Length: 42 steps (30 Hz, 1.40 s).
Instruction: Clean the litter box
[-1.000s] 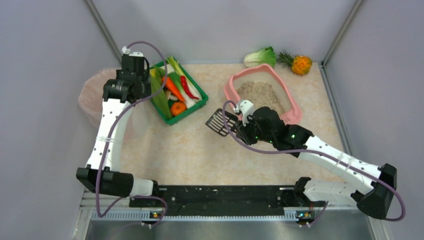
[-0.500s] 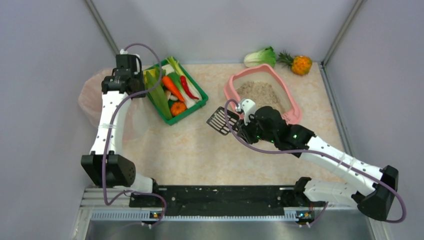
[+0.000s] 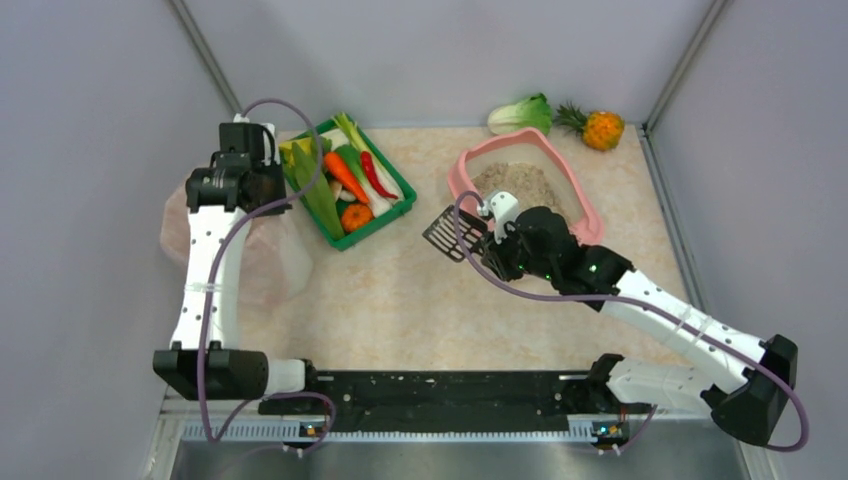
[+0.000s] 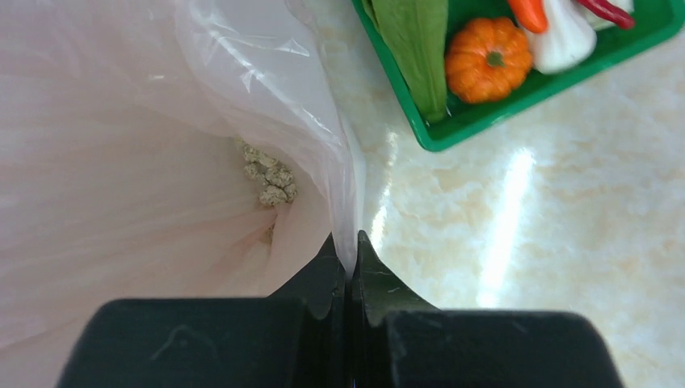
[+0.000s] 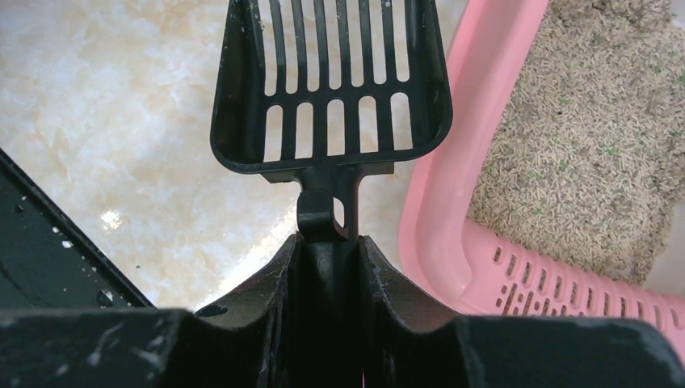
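The pink litter box (image 3: 462,175) with grey-beige litter (image 3: 520,185) stands at the back right; its slotted lip (image 5: 557,279) shows in the right wrist view. My right gripper (image 5: 329,242) is shut on the handle of a black slotted scoop (image 5: 331,81). The scoop (image 3: 450,232) hangs empty over the table just left of the box. My left gripper (image 4: 350,250) is shut on the thin rim of a pink plastic bag (image 4: 266,97) at the far left (image 3: 215,250). A few litter clumps (image 4: 271,174) lie inside the bag.
A green tray (image 3: 385,215) of toy vegetables sits right beside the bag; its corner (image 4: 485,133) is close to my left gripper. A bok choy (image 3: 520,113) and a pineapple (image 3: 600,128) lie behind the litter box. Grey walls close in both sides.
My left gripper moved slightly at the bag and closed on its rim. The right arm carried the scoop slightly up and right, toward the litter box.
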Tool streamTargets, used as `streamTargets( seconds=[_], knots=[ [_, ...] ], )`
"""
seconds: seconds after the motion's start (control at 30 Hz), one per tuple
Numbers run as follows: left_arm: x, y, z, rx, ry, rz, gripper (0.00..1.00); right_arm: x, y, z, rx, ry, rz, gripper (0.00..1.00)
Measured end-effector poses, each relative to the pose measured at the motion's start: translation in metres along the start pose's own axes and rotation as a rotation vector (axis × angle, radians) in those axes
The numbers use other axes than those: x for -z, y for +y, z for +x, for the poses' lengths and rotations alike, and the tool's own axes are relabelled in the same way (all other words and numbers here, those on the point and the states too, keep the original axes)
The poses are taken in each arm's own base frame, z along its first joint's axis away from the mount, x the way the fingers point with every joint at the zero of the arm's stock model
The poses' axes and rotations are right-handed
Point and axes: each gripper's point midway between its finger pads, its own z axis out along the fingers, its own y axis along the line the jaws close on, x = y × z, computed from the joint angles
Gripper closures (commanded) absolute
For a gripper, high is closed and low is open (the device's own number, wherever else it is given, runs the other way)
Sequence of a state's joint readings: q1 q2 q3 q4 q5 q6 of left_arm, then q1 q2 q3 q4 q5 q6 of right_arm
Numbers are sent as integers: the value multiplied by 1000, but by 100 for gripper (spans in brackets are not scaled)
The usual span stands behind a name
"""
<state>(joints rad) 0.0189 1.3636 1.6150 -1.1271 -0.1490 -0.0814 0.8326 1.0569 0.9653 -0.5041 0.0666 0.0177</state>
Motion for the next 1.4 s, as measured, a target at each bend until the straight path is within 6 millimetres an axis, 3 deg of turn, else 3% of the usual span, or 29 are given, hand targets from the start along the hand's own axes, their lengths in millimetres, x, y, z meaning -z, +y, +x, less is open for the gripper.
streamTargets(
  seconds=[0.17, 0.27, 0.47, 0.6, 0.7, 0.8, 1.0, 1.17, 1.4],
  knots=[
    [42, -12, 23, 7, -22, 100, 100, 1, -12, 2, -11, 13, 44, 100],
    [66, -30, 37, -31, -30, 194, 100, 5, -22, -2, -19, 9, 94, 100],
    [102, -100, 65, -223, -2, 463, 100, 18, -52, -16, -57, -11, 235, 100],
    [133, -149, 77, -350, -8, 650, 100, 31, -79, -14, -96, 9, 358, 100],
    [145, -178, 85, -457, -1, 729, 100, 43, -101, -8, -128, 32, 459, 100],
    [142, -215, 83, -570, 9, 773, 100, 59, -122, 2, -171, 54, 555, 100],
    [103, -267, 66, -730, -6, 778, 100, 88, -148, 13, -266, 49, 670, 100],
    [85, -286, 54, -837, -61, 783, 100, 92, -149, 15, -284, 45, 679, 100],
    [79, -300, 49, -891, -112, 814, 100, 92, -148, 18, -288, 59, 674, 100]
  ],
)
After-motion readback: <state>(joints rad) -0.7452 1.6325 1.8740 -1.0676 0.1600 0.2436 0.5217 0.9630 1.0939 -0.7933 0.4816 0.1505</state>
